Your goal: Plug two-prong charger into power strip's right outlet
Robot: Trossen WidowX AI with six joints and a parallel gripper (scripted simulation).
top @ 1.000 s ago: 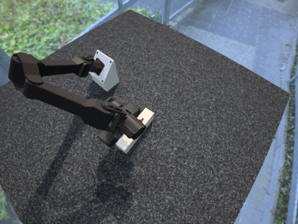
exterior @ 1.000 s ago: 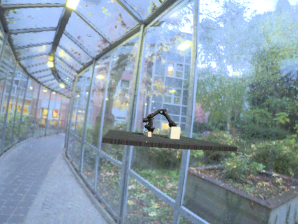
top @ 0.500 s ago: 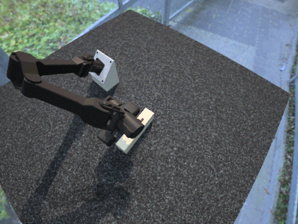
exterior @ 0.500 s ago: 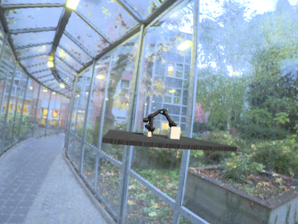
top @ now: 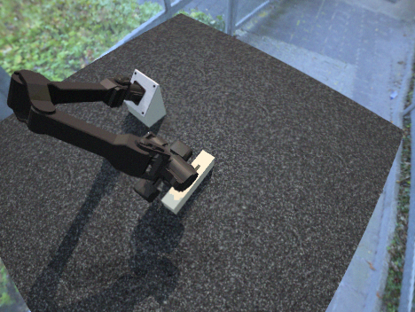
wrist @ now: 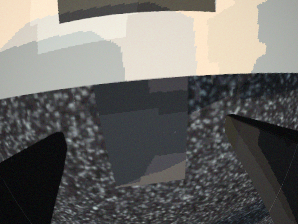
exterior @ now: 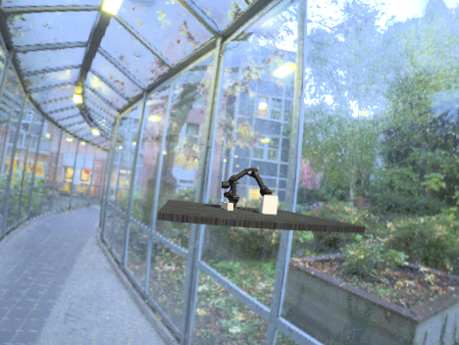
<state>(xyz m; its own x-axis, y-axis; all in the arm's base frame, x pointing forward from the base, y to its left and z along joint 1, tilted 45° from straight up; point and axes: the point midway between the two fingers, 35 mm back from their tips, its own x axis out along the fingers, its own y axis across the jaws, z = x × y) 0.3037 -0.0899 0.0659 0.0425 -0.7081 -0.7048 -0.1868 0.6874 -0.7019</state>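
The cream power strip [top: 205, 160] [exterior: 228, 206] [wrist: 155, 50] lies on the dark table top and fills the top of the wrist view, with a dark rectangle on it cut by the frame's top. My gripper [wrist: 147, 132] is open, its fingertips wide apart and short of the strip's edge. A dark grey block, which looks like the charger [wrist: 142, 135], is between the fingers without touching either. Its far end meets the strip's edge in the wrist view. Its prongs and the outlet are hidden, so how far in it sits cannot be told. In the top view the arm hides the charger.
The arm's base sits on a white wedge [top: 155, 111] [exterior: 270, 205] with a screwed sloping plate, to one side of the strip. The arm [top: 84, 135] [exterior: 241, 173] folds over from there and covers the middle of the strip. The speckled table top [top: 266, 199] reaches well beyond both.
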